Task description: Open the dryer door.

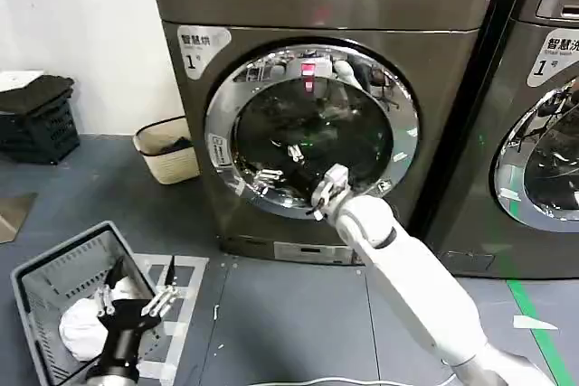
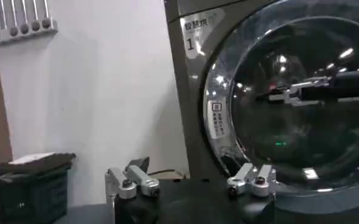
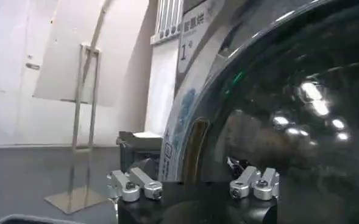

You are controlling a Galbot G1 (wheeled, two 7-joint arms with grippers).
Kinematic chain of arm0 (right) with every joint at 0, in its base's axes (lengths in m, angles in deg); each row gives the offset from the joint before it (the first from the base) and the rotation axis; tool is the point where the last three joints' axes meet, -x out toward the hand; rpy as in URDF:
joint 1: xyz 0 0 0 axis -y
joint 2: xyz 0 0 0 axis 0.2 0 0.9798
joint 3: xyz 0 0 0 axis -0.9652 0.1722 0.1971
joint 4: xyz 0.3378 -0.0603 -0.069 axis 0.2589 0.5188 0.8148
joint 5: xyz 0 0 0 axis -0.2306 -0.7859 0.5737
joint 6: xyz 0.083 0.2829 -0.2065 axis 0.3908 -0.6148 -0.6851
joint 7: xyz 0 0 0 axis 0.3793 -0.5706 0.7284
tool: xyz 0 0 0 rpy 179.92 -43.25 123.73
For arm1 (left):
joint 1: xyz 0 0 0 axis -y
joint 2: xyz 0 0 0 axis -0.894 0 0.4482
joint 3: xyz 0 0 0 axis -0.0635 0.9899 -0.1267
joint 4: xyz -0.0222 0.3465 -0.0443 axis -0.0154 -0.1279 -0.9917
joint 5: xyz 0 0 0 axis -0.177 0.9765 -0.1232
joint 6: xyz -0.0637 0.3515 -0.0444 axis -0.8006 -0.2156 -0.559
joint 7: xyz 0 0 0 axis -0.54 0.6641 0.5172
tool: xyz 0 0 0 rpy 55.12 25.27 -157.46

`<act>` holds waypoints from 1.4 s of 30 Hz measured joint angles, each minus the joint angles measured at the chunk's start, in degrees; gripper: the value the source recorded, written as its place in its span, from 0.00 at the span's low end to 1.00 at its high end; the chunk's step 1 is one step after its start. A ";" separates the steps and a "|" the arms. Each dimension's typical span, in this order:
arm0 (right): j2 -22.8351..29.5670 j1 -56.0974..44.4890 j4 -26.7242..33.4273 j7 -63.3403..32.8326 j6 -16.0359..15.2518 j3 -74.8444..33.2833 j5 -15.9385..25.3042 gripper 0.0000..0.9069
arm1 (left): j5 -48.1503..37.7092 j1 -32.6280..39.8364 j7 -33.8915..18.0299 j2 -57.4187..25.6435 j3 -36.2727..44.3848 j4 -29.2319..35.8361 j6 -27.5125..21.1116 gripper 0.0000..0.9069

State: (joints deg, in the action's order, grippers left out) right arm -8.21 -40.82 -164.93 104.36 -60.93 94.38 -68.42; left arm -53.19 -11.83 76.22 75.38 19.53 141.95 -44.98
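The bronze-grey dryer (image 1: 271, 6) stands ahead, with a white corner label marked 1. Its dryer door (image 1: 226, 106), a chrome rim around dark glass, lies flush against the front. My right gripper (image 1: 324, 194) is held in front of the lower left of the glass, open and holding nothing. In the right wrist view that gripper (image 3: 188, 167) is very near the chrome rim (image 3: 179, 134), its fingers spread. The left wrist view shows the door (image 2: 228, 73) and the right gripper (image 2: 289, 94) in front of the glass. My left gripper (image 1: 142, 276) hangs open and empty, low at the left over a basket.
A second, similar grey machine (image 1: 543, 133) stands close on the right. A grey laundry basket (image 1: 36, 268) with white cloth sits under the left gripper. A woven basket (image 1: 167, 146) and a black crate (image 1: 36, 119) stand by the wall at the left.
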 joint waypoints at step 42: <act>6.28 8.94 14.21 1.05 2.32 6.09 1.30 1.00 | -0.01 -1.55 0.22 0.40 0.12 0.32 0.73 1.00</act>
State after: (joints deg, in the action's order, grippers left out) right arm -1.94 -31.88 -150.72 105.41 -58.61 100.47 -67.12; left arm -53.20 -13.38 76.44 75.78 19.65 142.26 -44.25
